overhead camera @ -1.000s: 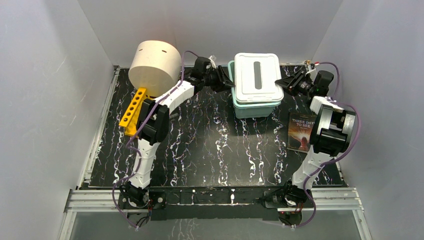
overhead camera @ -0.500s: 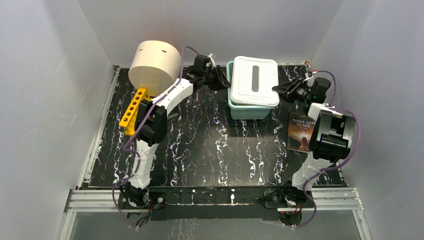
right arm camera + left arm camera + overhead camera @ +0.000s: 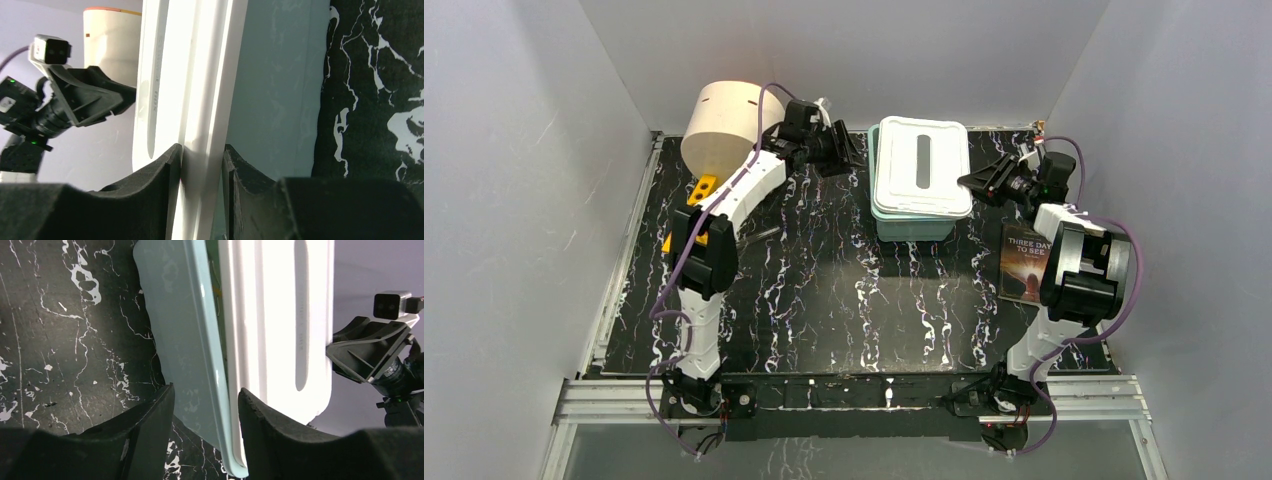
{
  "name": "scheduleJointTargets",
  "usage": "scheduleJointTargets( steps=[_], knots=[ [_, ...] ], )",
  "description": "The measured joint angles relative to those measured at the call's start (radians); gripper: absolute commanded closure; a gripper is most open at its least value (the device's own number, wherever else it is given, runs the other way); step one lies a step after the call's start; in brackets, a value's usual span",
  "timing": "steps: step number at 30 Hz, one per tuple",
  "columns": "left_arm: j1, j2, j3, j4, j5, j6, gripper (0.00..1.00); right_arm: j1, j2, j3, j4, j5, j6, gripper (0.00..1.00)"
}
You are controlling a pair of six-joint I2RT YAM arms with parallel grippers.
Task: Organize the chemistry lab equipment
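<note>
The only piece of lab equipment you can see is the yellow holed rack. It lies back along the arm from your left gripper, where the forearm crosses over it and hides most of it. The big cream cylinder stands just beside its far end. Your left gripper is released, its fingers partly open with nothing between them. It sits just off the left wall of the mint-green bin, which is directly ahead of the fingertips. A white lid rests on that bin. On the side facing your left gripper a thin gap shows between lid and bin, with a glimpse of something yellow and green inside, too little to name. Across the bin, your right gripper is clenched on the lid's right rim, with one finger on each face of the edge. Back from that gripper toward its arm's base, a dark-covered book lies flat on the black marbled table, just beside the right arm and apart from the bin.
</note>
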Motion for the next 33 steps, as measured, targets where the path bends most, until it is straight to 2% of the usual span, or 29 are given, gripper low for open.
scheduleJointTargets(
  steps=[9, 18, 26, 33],
  knots=[
    [0.017, -0.034, -0.013, 0.032, 0.029, -0.022, 0.41, 0.012, 0.045, 0.105, -0.116, -0.025, -0.138, 0.52],
    [0.016, -0.025, -0.037, 0.083, 0.095, -0.089, 0.31, 0.013, 0.060, 0.126, -0.121, -0.027, -0.163, 0.41],
    [0.000, 0.024, -0.037, 0.114, 0.133, -0.148, 0.31, 0.013, 0.060, 0.126, -0.094, -0.014, -0.130, 0.36],
    [-0.032, 0.064, -0.035, 0.093, 0.131, -0.116, 0.30, 0.013, 0.060, 0.126, -0.096, 0.022, -0.131, 0.29]
  ],
)
